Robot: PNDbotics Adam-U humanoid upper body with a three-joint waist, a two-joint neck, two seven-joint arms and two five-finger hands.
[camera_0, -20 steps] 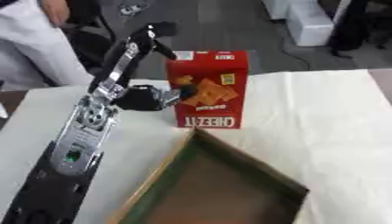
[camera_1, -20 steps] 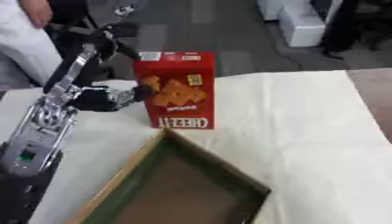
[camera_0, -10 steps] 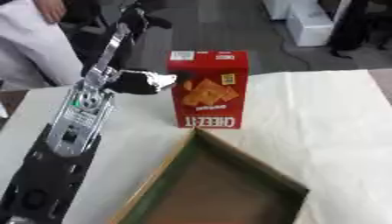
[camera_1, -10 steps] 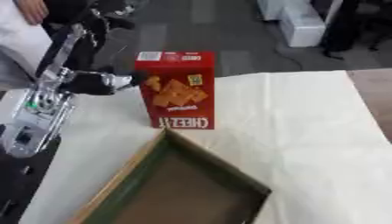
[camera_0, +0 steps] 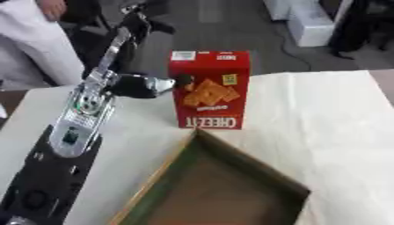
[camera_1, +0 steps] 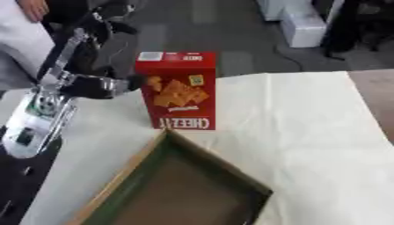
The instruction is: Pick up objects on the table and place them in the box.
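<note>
Across the whole scene, a table point(camera_0: 346, 114) under a pale cloth. At the near middle, an open cardboard box point(camera_0: 231, 193) with a green inner wall, set cornerwise, far corner almost touching the foot of the cracker carton. Along the left edge, the left arm point(camera_0: 77, 127), black and silver, running from the lower corner up toward the table's middle. Behind the box's far corner, upright on the cloth, a red cracker box point(camera_0: 209, 90), printed face toward the camera.

At the carton's left edge, the left hand point(camera_0: 142, 85), dark and blurred, fingertips touching or nearly touching the upper left of the red face; cannot tell whether fingers are curled or straight, nor whether anything is pinched.

Compared with a second ago: hand barely moved, still at the carton's left edge. Carton in the same upright spot, cardboard box unmoved.
</note>
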